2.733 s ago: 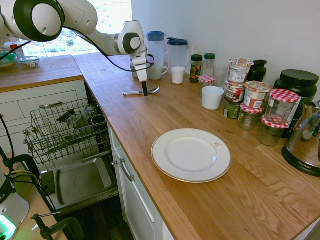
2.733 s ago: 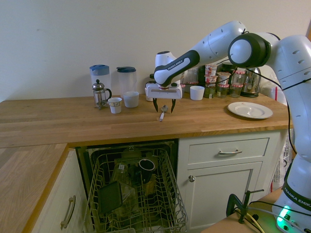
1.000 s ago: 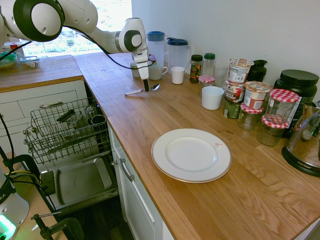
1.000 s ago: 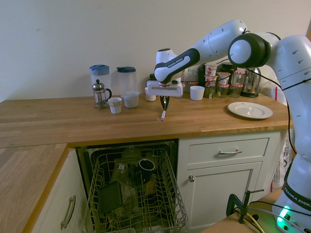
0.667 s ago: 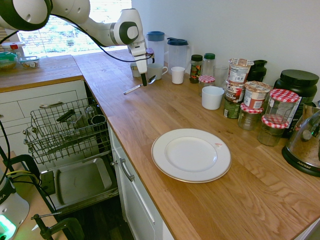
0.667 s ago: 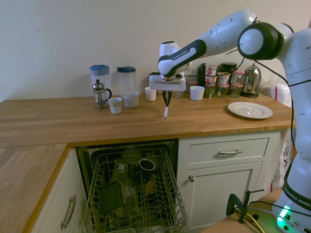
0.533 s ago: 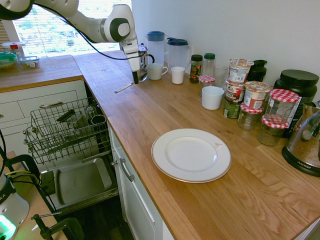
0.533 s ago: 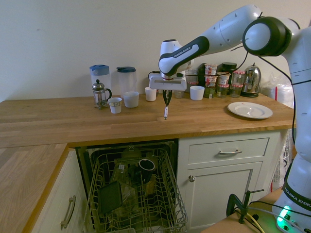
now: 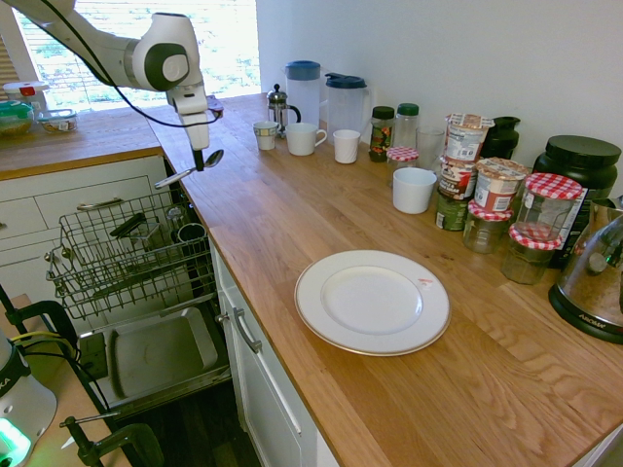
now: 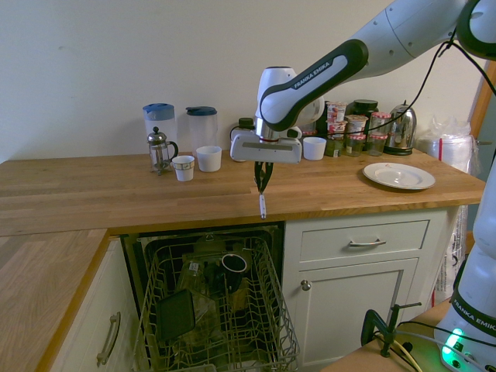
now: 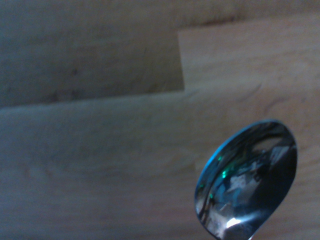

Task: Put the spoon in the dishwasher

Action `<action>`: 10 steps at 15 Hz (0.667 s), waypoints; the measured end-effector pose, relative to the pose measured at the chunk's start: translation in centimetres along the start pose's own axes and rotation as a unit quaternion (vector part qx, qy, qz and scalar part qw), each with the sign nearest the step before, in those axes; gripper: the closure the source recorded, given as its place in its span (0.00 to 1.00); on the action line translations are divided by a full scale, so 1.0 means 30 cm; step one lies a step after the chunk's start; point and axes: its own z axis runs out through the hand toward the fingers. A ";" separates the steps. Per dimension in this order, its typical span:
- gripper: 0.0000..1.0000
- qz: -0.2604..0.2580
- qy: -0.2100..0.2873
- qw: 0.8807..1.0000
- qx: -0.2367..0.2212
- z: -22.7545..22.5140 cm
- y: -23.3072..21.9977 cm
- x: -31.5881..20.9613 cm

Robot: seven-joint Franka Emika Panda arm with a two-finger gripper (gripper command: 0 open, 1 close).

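On the left, the dishwasher point(image 9: 127, 292) stood open, with its wire rack point(image 9: 117, 248) pulled out and its door point(image 9: 156, 355) dropped down flat. A dark cup point(image 10: 232, 263) already sat in the rack.

Just above it, at the front edge of the desk point(image 9: 389, 214), the gripper point(image 9: 199, 161) pointed straight down. The jaws were squeezed shut on the spoon point(image 9: 190, 171). The spoon hung in the air, touching nothing but the jaws. Its long handle tilted down toward the rack, and its shiny little bowl showed big in the wrist view.

A moment before, the spoon was held farther back on the desk, close to the white cups point(image 9: 302, 139) and the jugs point(image 9: 304, 92). Since then the arm had carried it across to the front edge, out toward the open dishwasher. So the picking up was done, and the carrying looked nearly done too.

Farther right, the big white plate point(image 9: 372, 302) and the jars point(image 9: 487, 195) sat untouched.

The spoon likely needed to go a bit farther out over the rack, then down, before the jaws let go.
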 end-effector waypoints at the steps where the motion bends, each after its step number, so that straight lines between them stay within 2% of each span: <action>1: 1.00 -0.008 -0.005 1.000 -0.001 0.012 0.032 -0.046; 4: 1.00 -0.017 -0.023 1.000 -0.004 0.047 0.098 -0.133; 10: 1.00 -0.030 -0.025 0.999 -0.008 0.053 0.112 -0.201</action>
